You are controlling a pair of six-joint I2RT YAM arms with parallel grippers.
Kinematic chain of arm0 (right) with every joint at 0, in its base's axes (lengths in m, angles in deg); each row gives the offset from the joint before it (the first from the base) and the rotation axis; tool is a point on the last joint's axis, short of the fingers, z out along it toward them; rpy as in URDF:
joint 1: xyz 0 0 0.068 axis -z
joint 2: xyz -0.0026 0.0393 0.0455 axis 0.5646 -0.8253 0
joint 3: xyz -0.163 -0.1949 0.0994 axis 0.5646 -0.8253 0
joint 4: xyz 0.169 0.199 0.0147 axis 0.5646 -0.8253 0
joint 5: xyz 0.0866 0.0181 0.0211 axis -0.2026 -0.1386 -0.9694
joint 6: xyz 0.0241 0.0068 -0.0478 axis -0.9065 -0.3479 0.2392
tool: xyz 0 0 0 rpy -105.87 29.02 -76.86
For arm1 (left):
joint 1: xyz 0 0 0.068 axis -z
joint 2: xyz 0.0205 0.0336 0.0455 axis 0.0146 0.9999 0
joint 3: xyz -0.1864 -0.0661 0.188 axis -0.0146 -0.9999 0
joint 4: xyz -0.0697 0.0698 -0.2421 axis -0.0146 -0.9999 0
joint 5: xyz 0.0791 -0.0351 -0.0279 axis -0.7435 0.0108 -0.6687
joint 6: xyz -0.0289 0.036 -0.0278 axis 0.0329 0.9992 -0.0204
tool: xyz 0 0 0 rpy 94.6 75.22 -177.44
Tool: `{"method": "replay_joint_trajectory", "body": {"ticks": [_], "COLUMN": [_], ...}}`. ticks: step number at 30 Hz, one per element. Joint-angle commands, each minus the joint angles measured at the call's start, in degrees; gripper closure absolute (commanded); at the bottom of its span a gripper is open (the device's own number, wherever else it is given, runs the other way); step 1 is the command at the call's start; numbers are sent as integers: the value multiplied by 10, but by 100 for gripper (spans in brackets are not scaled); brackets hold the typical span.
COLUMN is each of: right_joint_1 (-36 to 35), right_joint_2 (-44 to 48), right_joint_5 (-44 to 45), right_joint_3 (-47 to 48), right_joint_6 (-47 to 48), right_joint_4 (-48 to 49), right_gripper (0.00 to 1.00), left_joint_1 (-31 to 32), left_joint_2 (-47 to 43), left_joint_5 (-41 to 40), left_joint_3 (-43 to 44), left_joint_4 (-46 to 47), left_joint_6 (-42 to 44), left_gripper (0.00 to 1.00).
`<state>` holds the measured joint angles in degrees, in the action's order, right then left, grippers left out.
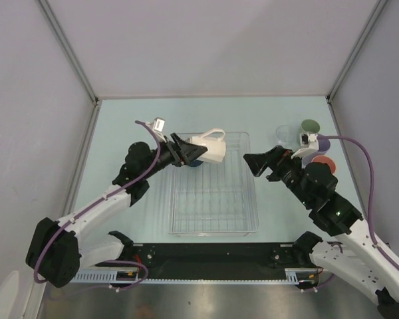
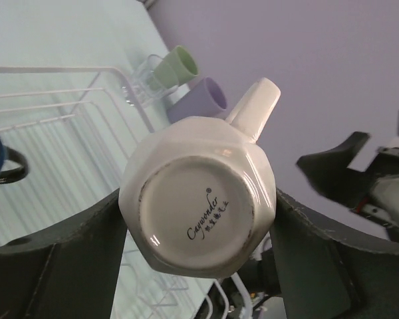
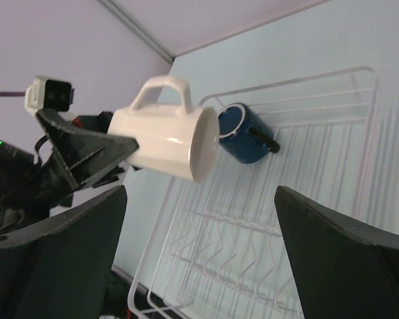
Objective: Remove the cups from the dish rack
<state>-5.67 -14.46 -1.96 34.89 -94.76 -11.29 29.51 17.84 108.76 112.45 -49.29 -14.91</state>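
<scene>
L gripper (image 1: 188,152) jaws pinch cream-white mug (image 1: 210,147) by its base; mug held on its side, mouth toward R arm, over far-left corner of dish rack (image 1: 213,231); R gripper (image 1: 253,166) jaws spread wide, empty, just beside rack; dark blue mug (image 3: 243,133) lies in rack, mostly hidden in top view; held mug glossy ceramic, faceted base, loop handle; rack clear plastic w/ thin wire grid.

left arm (image 1: 96,207) and right arm (image 1: 359,247): white lower links, black joints and jaws, a purple cable (image 1: 368,165) looping along each
</scene>
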Motion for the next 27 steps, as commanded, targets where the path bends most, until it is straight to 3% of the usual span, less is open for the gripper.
{"method": "replay_joint_trajectory", "body": {"ticks": [1,5,12,24,27], "right_joint_1": [3,3,2,-19,-20], "right_joint_2": [12,12,-9,-106,-129], "right_joint_5": [-89,-134,-166,-188,-192], "right_joint_3": [-41,-68,-71,-54,-44], "right_joint_6": [-31,-52,-54,-55,-52], "right_joint_4": [99,145,231,310,332], "right_gripper": [2,5,21,24,30], "left_joint_1": [-17,-19,-19,-17,-17], "left_joint_2": [31,55,55,44,41], "left_joint_5": [76,105,138,150,153], "left_joint_3": [-17,-18,-22,-34,-39], "left_joint_4": [313,371,398,393,392], "left_joint_6": [-144,-194,-211,-215,-215], "left_gripper": [99,100,100,100,100]}}
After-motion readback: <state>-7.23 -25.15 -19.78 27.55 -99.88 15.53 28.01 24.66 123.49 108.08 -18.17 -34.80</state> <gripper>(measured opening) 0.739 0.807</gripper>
